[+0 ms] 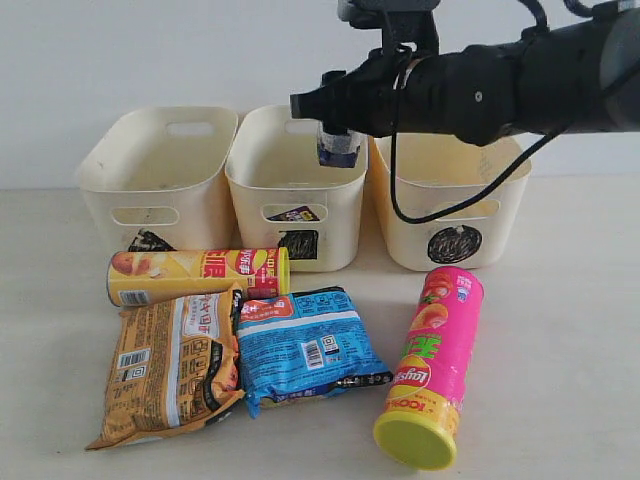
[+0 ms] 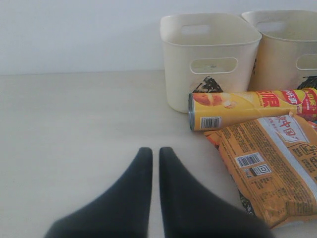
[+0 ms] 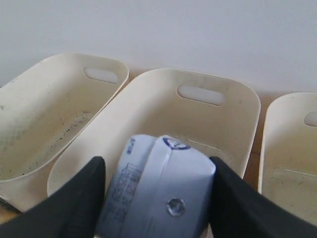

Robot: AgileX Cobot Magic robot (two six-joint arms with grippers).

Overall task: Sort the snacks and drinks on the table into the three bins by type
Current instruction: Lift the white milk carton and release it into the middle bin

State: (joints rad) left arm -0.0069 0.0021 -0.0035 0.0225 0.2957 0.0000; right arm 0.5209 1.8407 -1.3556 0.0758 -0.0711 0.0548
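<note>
I have the black right arm (image 1: 500,85) stretched out high, its black two-fingered right tool (image 3: 158,198) clamped on the white-and-blue carton (image 1: 338,150); the black left tool (image 2: 155,154) shows fingers nearly touching.

Plain white wall (image 1: 150,50) behind.

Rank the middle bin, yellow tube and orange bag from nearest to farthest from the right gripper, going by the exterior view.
1. Middle bin, directly under the right gripper and its carton.
2. Yellow tube, lying farther forward, to the left.
3. Orange bag, at the front left.
</note>
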